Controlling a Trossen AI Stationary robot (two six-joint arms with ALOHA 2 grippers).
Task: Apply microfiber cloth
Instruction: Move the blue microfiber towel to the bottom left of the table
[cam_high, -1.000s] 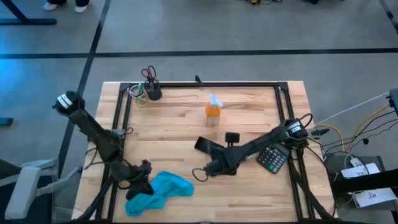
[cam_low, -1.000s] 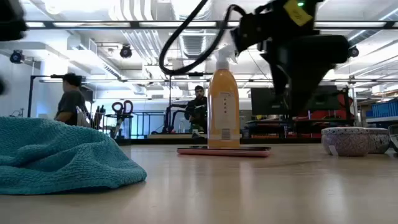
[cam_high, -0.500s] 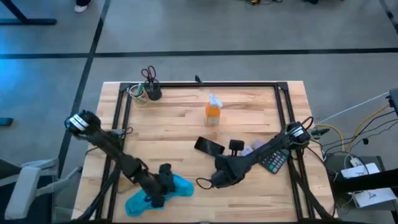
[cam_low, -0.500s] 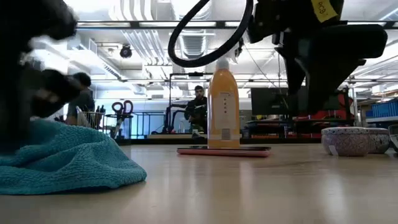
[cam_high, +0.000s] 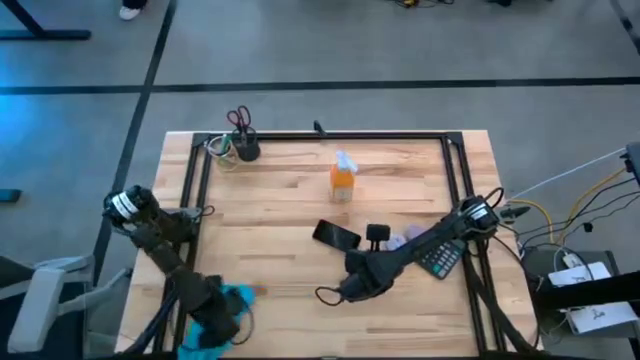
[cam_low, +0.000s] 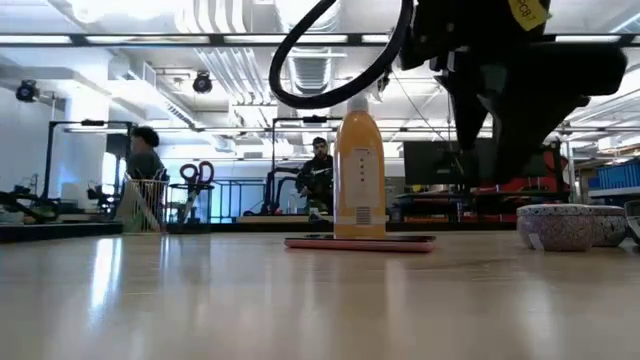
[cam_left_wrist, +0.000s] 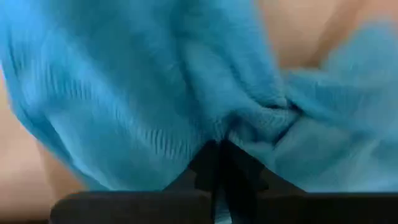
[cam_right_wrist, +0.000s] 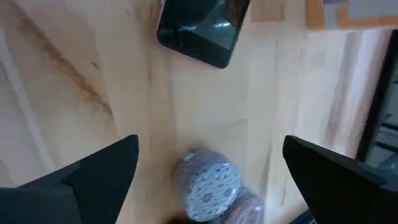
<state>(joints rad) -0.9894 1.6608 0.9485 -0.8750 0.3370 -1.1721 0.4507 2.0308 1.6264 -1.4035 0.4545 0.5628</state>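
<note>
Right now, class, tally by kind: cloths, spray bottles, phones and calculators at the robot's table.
Microfiber cloth: 1, pinched in the left gripper
Spray bottle: 1
Phone: 1
Calculator: 1
Total: 4
The right gripper hovers open near the phone.

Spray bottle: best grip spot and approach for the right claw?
Grip the orange spray bottle around its straight body, below the narrow neck and sprayer head. It stands upright, so come in level, probably from the right arm's side. The open right claw hovers near the phone, so pass clear of that. The left claw is shut on the microfiber cloth.
</note>
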